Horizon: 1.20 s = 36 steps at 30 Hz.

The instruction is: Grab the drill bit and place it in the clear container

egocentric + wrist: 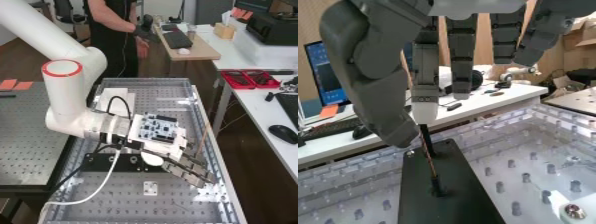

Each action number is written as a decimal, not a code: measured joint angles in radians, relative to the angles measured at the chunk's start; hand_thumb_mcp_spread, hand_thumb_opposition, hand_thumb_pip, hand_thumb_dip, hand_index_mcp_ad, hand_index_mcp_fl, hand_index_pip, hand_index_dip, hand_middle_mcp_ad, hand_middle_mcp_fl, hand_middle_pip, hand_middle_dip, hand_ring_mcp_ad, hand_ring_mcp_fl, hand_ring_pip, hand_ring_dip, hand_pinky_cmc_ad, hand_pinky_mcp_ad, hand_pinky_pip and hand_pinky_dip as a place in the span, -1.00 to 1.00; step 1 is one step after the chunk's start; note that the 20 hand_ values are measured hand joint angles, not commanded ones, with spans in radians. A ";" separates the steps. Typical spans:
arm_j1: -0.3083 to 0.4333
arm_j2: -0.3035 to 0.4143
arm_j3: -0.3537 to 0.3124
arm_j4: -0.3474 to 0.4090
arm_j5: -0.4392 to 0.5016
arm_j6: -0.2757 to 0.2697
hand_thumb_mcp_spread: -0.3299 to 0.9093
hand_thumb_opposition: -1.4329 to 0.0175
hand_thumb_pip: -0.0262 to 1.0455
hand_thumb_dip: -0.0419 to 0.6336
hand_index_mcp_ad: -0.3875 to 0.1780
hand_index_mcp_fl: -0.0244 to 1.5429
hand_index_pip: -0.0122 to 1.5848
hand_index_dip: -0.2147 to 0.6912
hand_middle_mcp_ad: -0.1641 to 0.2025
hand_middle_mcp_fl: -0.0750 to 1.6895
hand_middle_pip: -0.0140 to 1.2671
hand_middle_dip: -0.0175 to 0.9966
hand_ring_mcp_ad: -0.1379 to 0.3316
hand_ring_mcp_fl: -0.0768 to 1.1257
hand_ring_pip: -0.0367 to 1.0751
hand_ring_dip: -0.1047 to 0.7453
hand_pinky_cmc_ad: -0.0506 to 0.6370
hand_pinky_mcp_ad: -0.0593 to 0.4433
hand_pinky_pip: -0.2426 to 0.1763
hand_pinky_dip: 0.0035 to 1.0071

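In the high view the hand (188, 169) hangs over the bench with its fingers stretched toward the lower right. The wrist view shows the hand (376, 95) open, its thumb and fingers mostly straight. A thin, copper-coloured drill bit (429, 161) stands slightly tilted in a black socket on a black plate (454, 170). It runs up between the thumb tip and a pale fingertip; whether they touch, I cannot tell. The black plate (110, 162) is partly under the wrist and palm in the high view.
A black post (426, 140) rises from the plate close behind the bit. Around the plate lies a perforated bench surface with clear raised edges (229, 197). A small white block (151, 188) sits nearer the front. Red trays (238, 80) and a mouse (284, 134) are on the right table.
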 joint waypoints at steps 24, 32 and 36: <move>-0.005 -0.027 0.023 -0.013 -0.016 0.000 0.33 -0.26 0.21 0.15 0.15 -0.68 0.97 0.20 0.43 -0.56 -0.78 0.03 0.64 -0.83 -0.76 -0.51 0.01 0.10 -0.27 -0.62; -0.012 -0.032 0.034 -0.019 -0.021 0.000 0.35 -0.26 0.21 0.15 0.11 -0.65 0.97 0.20 0.43 -0.55 -0.78 0.03 0.64 -0.83 -0.76 -0.51 0.01 0.10 -0.27 -0.62; -0.014 -0.032 0.035 -0.021 -0.023 0.000 0.37 -0.26 0.21 0.15 0.10 -0.63 0.96 0.20 0.42 -0.54 -0.78 0.03 0.64 -0.83 -0.76 -0.51 0.01 0.10 -0.27 -0.62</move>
